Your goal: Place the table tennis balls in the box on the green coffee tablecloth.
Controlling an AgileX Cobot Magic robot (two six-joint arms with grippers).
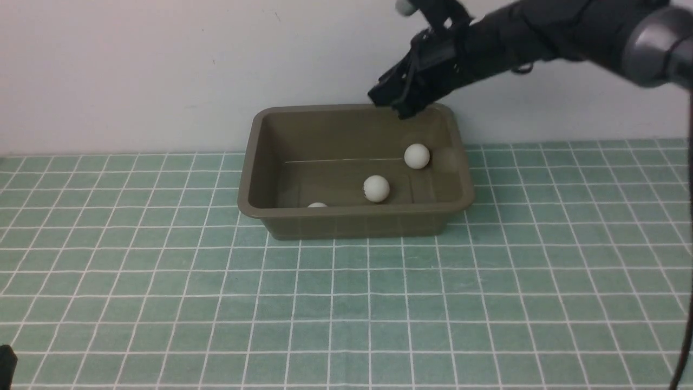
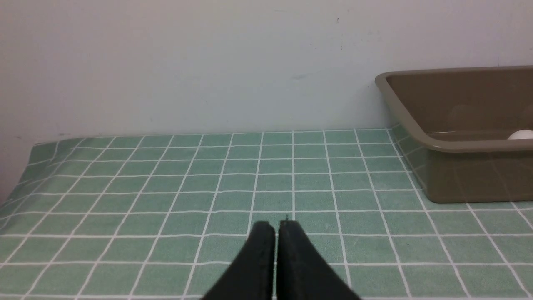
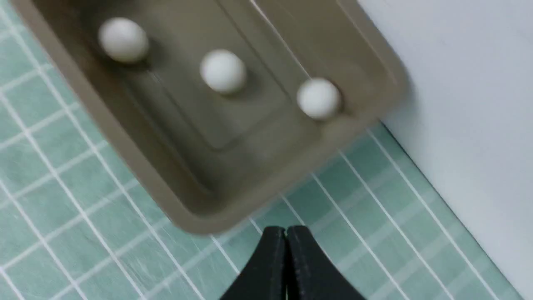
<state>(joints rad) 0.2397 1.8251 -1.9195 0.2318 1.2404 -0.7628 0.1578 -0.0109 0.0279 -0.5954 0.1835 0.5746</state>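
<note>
The olive-brown box [image 1: 270, 162] stands on the green coffee tablecloth [image 1: 162, 303] near the back wall. Three white table tennis balls lie inside it: one at the right [image 1: 417, 156], one in the middle [image 1: 376, 188], one half hidden behind the front rim [image 1: 317, 205]. The right wrist view shows all three balls [image 3: 123, 39] [image 3: 222, 71] [image 3: 318, 98] in the box [image 3: 137, 166]. My right gripper [image 1: 387, 103] [image 3: 286, 230] is shut and empty, above the box's back right rim. My left gripper [image 2: 277, 225] is shut and empty, well above the table at the front left.
A white wall [image 1: 135, 70] rises right behind the box. The cloth's left edge [image 2: 31, 152] shows in the left wrist view. A dark bit of the left arm [image 1: 6, 364] sits at the front view's lower left corner.
</note>
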